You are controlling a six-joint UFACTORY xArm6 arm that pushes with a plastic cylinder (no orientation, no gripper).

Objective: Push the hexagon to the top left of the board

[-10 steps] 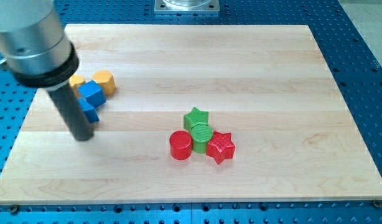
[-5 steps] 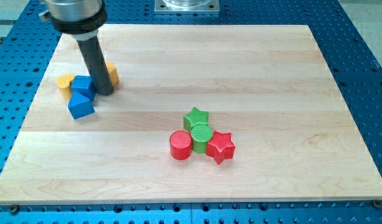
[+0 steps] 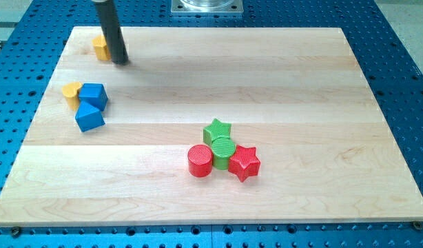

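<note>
Yellow hexagon (image 3: 100, 47) near top-left corner of board (image 3: 280, 96), partly hidden behind rod. My tip (image 3: 120, 60) touching hexagon's right side. No fingers; nothing held. Final step, nearly done. Next: perhaps short nudge leftward, stopping short of board's edge.

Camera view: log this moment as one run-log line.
tip at yellow hexagon's right edge | hexagon near board's top-left corner | blue blocks, yellow heart left side | red/green cluster centre
</note>
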